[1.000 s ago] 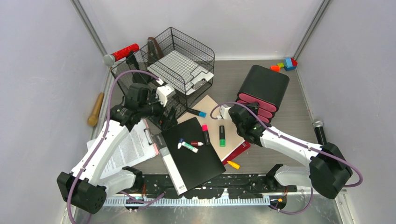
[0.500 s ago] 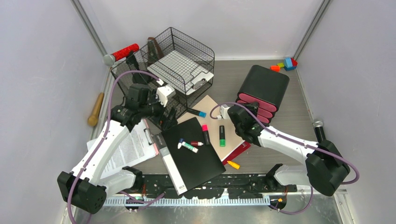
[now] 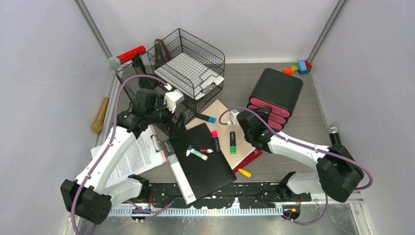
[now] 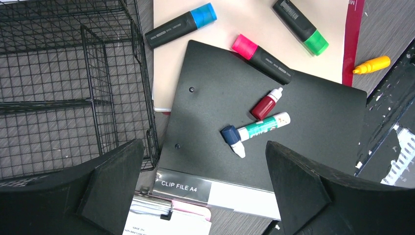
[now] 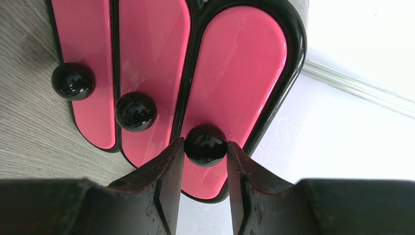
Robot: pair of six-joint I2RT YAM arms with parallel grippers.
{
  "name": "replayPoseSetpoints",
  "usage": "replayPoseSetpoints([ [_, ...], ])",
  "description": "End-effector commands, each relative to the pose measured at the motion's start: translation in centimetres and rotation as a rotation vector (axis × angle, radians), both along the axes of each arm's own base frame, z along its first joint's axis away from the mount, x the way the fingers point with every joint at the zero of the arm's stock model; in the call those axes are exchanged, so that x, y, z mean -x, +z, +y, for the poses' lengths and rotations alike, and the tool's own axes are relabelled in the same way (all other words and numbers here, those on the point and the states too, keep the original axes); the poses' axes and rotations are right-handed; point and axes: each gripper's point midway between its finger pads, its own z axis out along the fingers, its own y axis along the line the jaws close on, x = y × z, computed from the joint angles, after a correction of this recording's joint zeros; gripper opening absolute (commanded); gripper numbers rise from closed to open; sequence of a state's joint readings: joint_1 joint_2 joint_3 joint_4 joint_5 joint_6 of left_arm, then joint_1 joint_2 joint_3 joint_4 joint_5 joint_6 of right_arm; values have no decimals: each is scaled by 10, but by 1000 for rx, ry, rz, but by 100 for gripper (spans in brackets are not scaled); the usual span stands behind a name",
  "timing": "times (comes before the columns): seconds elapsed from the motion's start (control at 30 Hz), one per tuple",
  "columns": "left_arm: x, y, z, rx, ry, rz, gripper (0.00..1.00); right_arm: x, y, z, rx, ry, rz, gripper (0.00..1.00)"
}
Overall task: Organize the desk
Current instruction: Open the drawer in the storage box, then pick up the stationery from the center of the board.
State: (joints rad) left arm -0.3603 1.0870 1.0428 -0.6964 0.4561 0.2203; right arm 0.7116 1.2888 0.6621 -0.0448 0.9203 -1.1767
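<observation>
**Top view with both wrist views.** Shows the right gripper [image 5: 204, 144] closed narrow on the black knob [image 5: 205, 145] of the uppermost pink drawer front [image 5: 240, 68], with one finger pressed to each side of it. Places the drawer unit [image 3: 275, 90] at 1 o'clock from that gripper in the top view, standing on the far right part of the grey wood-grain counter [image 3: 307, 110], fronts facing 7 o'clock. Leaves the two lower knobs [image 5: 73, 81] free, at 9 to 10 o'clock of the held one in the right wrist view.

Judged as the step in hand: opening this drawer. Calls for a straight pull along the 1-to-7 o'clock line, away from the drawer unit. Risks, on any off-axis pull, slipping off the round knob or dragging the whole unit. Nearer arm for the drawer: the right, plainly.

Shows the left gripper [image 4: 204, 147] spread wide and holding nothing, hovering over a black binder [image 4: 313, 112] just beside the wire-mesh tray rack [image 4: 95, 73]. Finds, from 11 to 2 o'clock in that view, a blue-capped marker [image 4: 181, 24], a pink-capped marker [image 4: 262, 58] and a green-capped marker [image 4: 301, 25]. Finds also, on the binder cover, a small red bottle [image 4: 266, 104] and a blue-capped pen [image 4: 257, 128].

Reads "CLIP FILE A4" on the spine label [image 4: 182, 185]. Cannot make out the print on the marker barrels.
</observation>
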Motion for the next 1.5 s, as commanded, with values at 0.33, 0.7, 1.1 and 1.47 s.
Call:
replayPoseSetpoints([
  [0.33, -13, 3, -1, -17, -3, -53, 99, 35, -14, 35, -134, 98, 119, 15],
  [0.7, -16, -3, 5, -60, 6, -66, 99, 62, -28, 72, -300, 199, 206, 67],
  [1.1, -12, -7, 5, -44, 2, -71, 99, 110, -19, 161, -805, 326, 572, 79],
  [1.47, -15, 10, 18, -58, 61, -143, 99, 89, -72, 190, -913, 58, 594, 79],
])
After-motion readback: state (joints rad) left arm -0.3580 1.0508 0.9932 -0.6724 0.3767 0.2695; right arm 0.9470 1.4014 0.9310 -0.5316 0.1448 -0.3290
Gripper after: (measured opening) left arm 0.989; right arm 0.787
